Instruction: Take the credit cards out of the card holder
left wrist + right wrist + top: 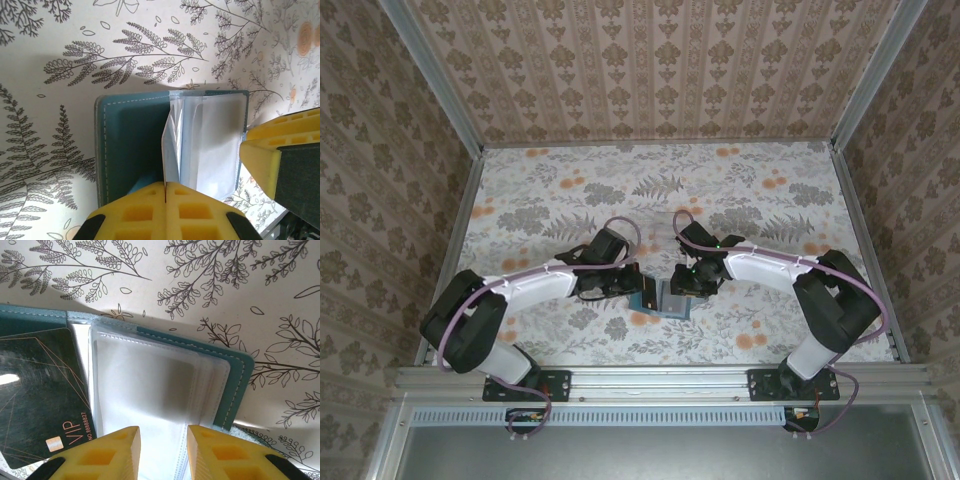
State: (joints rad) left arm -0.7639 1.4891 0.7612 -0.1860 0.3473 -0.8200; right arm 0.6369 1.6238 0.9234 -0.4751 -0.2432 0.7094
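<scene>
The teal card holder (667, 303) (125, 140) (240, 375) lies open on the table between both arms. My left gripper (642, 290) (165, 187) is shut on the edge of a thin credit card (171, 145), which stands up edge-on from the fold. A dark credit card marked VIP (35, 390) shows left of the clear sleeves (150, 380) (215, 140); it looks like the same card. My right gripper (682, 288) (163, 450) is open, with its fingers (260, 160) low over the sleeves at the holder's right side. Whether they touch I cannot tell.
The table (720, 190) has a floral cover and is walled on three sides with patterned panels. A metal rail (660, 378) runs along the near edge by the arm bases.
</scene>
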